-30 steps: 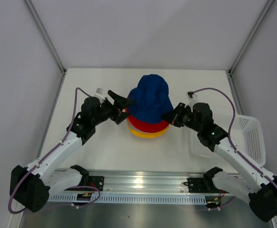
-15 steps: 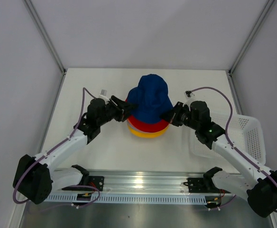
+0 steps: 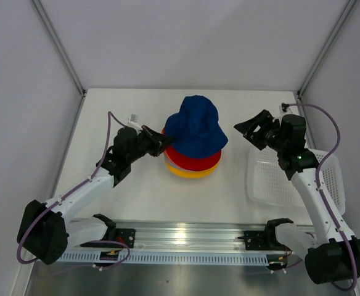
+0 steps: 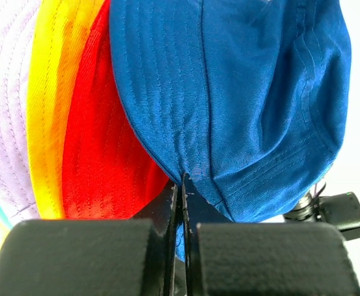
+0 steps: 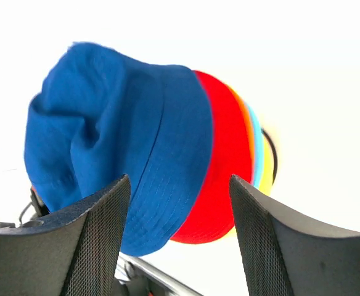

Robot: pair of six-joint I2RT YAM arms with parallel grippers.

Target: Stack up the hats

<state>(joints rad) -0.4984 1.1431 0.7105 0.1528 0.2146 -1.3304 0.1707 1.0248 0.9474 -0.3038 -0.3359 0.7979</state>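
Observation:
The hats sit in one pile at the table's middle. A navy blue hat is on top, over a red hat and a yellow hat. My left gripper is shut on the left edge of the blue hat's brim; in the left wrist view the jaws pinch blue cloth. Red, orange-yellow and lavender brims fan out to its left. My right gripper hangs open, apart from the pile on its right. Its wrist view shows the blue hat and red hat beyond the spread fingers.
A white mesh basket lies at the right edge, under my right arm. A thin black wire curves out behind the pile. The metal rail with the arm bases runs along the near edge.
My right gripper opened, let go of the blue hat's right brim and drew back up and to the right. My left gripper moved in and shut on the left brim.

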